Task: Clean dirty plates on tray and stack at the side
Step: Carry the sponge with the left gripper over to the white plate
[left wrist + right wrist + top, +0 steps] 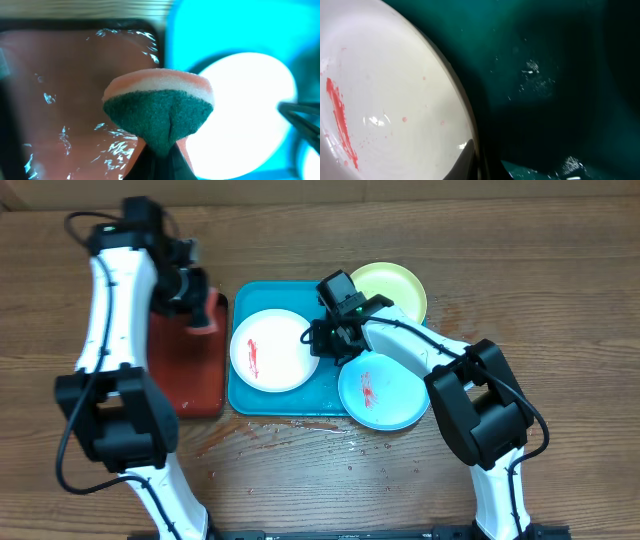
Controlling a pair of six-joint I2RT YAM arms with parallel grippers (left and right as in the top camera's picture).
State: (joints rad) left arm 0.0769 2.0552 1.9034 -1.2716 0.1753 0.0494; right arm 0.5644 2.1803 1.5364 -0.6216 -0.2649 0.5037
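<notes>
Tray: big turquoise rectangle with rounded corners, sitting mid-table, long axis running left-right in the overhead view.
White plate: lying flat on the tray's left half, showing a red smear that's running roughly front-to-back.
Blue plate: light blue rim, lying at the tray's right-front corner and hanging over the edge, carrying its own red streak.
Yellow-green plate: sitting at the tray's right-rear corner, partly off it; looking clean from overhead.
Right gripper: gripping the white plate's right rim. In the wrist view the fingertips are showing right by the rim, pinching it.
Left gripper: clamping a sponge, pink and white layers with the green scrub side facing the wrist camera.
Red tray: dark red, sitting just left of the turquoise one, glistening with water droplets; the left gripper is hanging over it.
</notes>
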